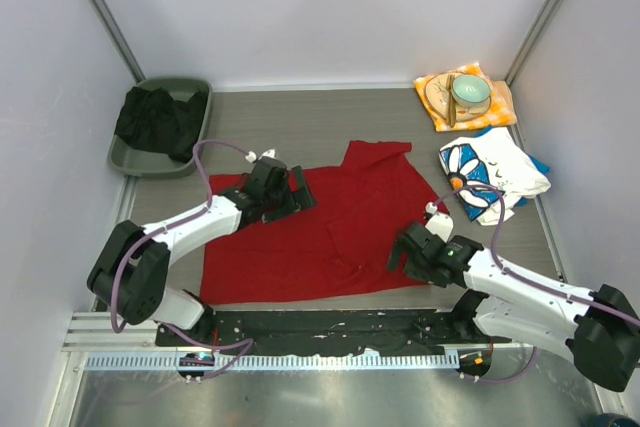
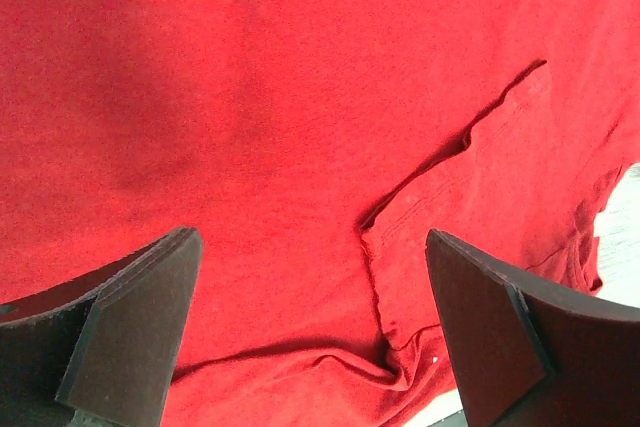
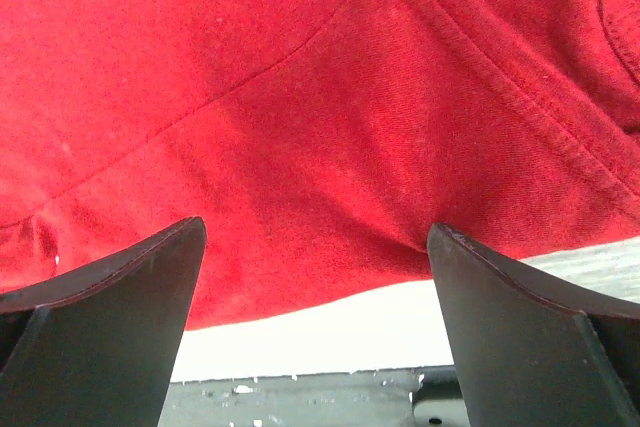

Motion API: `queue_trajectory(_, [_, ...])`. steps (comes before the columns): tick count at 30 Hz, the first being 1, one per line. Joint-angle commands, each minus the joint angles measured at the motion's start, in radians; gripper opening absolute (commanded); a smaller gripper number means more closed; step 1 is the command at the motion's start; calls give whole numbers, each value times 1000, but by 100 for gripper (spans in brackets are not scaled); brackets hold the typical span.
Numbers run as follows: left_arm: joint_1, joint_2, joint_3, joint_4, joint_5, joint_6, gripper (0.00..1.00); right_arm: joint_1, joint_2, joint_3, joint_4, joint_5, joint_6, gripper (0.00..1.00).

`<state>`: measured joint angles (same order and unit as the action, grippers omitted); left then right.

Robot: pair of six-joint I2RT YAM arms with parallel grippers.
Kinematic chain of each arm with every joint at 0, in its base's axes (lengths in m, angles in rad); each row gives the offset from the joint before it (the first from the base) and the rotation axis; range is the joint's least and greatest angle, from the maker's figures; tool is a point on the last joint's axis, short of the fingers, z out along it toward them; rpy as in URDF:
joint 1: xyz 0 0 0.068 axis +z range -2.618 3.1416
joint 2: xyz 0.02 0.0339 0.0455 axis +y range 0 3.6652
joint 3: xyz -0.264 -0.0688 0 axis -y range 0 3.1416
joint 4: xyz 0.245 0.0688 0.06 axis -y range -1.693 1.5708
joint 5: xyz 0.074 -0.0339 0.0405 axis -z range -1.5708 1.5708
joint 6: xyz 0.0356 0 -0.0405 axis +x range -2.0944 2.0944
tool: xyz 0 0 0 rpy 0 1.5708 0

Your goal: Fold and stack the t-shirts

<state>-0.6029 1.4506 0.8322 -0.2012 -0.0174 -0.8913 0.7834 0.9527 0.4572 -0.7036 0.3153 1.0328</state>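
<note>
**Red t-shirt spread flat, both grippers released over it**

Finds the red t-shirt (image 1: 320, 232) laid out across the middle of the grey, wood-grained worktop (image 1: 300, 122). Roughly rectangular, with a sleeve jutting toward the far side and shallow creases toward the right edge. Shows up close, from the left wrist, as fine matte knit with a stitched hem raised in a bent ridge and a small bunched fold near the edge. Shows the same weave from the right wrist, crossed by slanting stitched seams and ending in a hem over pale worktop.

Places the left gripper (image 1: 292, 193) over the shirt's far left corner, with dark wedge-shaped fingers (image 2: 130, 327) spread wide and nothing between them. Places the right gripper (image 1: 408, 247) at the shirt's near right edge, likewise spread, with only cloth below its fingers (image 3: 520, 337). Cannot tell whether either set of pads touches the fabric.

Leaves the printed t-shirt (image 1: 490, 175) at the far right, apart from the red one. Loosely crumpled, white with blue-and-white daisies and a strip of blue cloth along one side.

Beyond it, an orange-yellow cloth (image 1: 503, 107) under a pale green bowl (image 1: 470, 92). At the far left, a grey tray (image 1: 180, 81) with rounded corners, holding a heap of black cloth (image 1: 155, 122).
</note>
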Motion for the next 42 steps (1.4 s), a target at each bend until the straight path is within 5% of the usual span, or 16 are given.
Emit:
queue_trajectory(1, [-5,-67,-37,42,-12,-18,100,124,-49,-25,-119,13,176,100])
queue_trajectory(11, [-5,-209,-82,-15,-29,-17,100,359,46,193,-281,215,323,100])
queue_trajectory(14, [-5,-236,-50,-58,-47,5,100,359,105,296,-289,316,256,100])
queue_trajectory(19, [5,-207,42,-142,-81,52,100,343,207,458,-64,407,-1,100])
queue_trajectory(22, [34,-165,106,-187,-85,78,100,198,293,535,100,346,-189,100])
queue_trajectory(27, [123,-85,221,-257,-82,123,100,-103,446,607,366,32,-362,100])
queue_trajectory(34, [268,59,370,-325,-41,114,100,-361,739,898,371,-94,-444,99])
queue_trajectory(42, [367,169,441,-389,-47,97,100,-578,919,1000,348,-104,-438,97])
